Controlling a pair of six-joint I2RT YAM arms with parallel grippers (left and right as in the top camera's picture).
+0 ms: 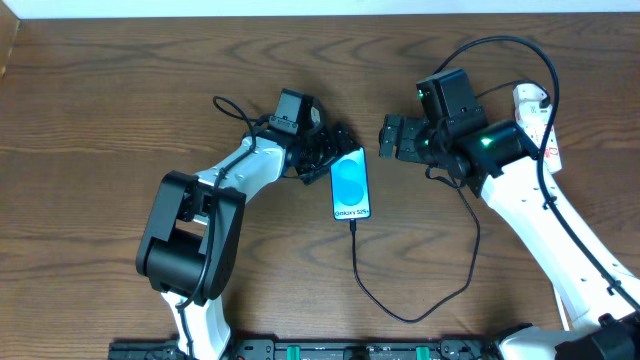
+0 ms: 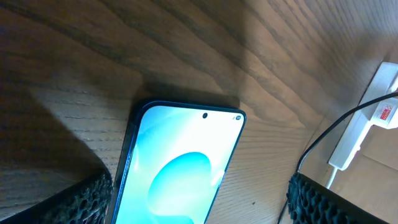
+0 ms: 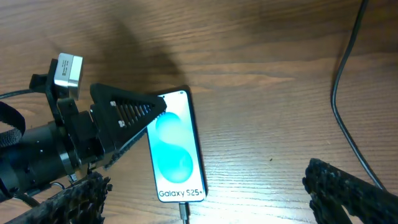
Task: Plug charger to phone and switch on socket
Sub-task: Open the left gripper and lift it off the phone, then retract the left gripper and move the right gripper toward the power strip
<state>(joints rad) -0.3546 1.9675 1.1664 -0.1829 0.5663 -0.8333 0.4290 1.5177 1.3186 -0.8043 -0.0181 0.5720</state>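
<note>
Wood-grain tabletop (image 1: 120,90), evenly lit. Phone (image 1: 351,185) lies face up near the tabletop's middle, screen lit blue. I read "Galaxy S25+" in black at its near end.

Charger (image 1: 356,260): connector sits at the phone's near edge and looks seated; the cable loops toward the near edge, then back up to the right. I judge the plugging step done.

Socket (image 2: 362,124) lies toward the right edge, partly under my right arm. Its red marks are too small to read and the switch state is unclear, so switching is left.

Left gripper (image 1: 325,150) is spread, fingers either side of the phone's far end, pinching nothing. Right gripper (image 1: 392,138) is spread wide and empty, just right of the phone.
</note>
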